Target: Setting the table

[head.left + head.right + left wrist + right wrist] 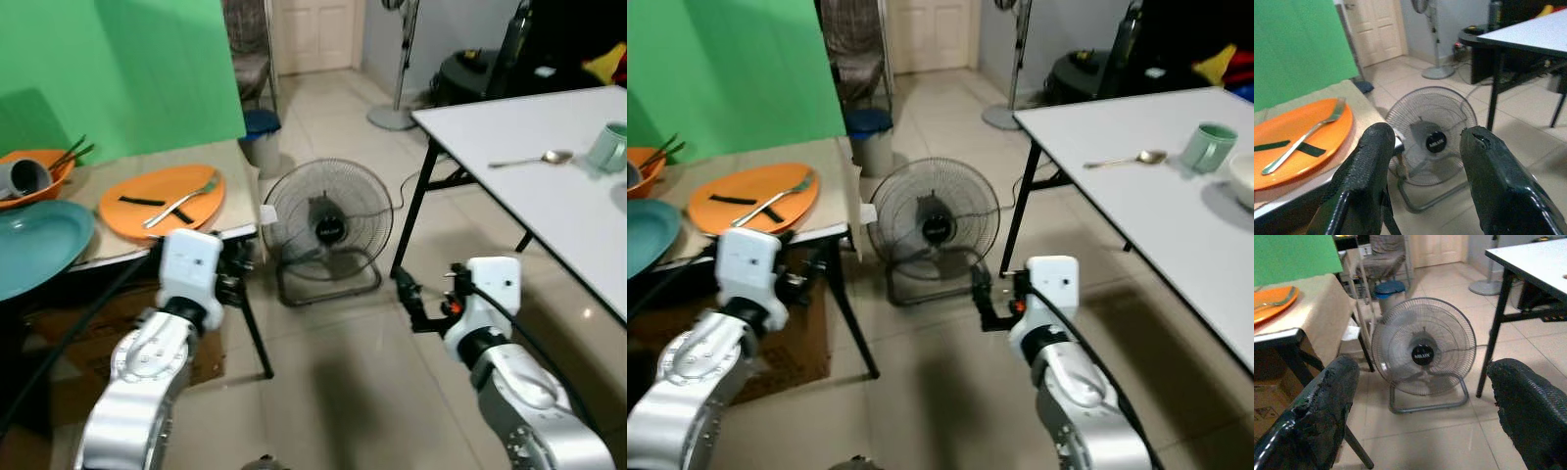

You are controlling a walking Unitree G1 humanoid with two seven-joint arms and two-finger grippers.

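An orange plate with a metal fork on it lies on the cloth-covered side table at my left. Beside it are a teal plate and an orange bowl holding a grey cup and chopsticks. On the white table at my right lie a spoon and a green mug, with a white bowl at the edge. My left gripper is open and empty by the side table's front corner. My right gripper hangs open and empty over the floor.
A floor fan stands on the tiles between the two tables, straight ahead. A blue bin and a pedestal fan base stand further back. A cardboard box sits under the side table. Tiled floor lies open in front of me.
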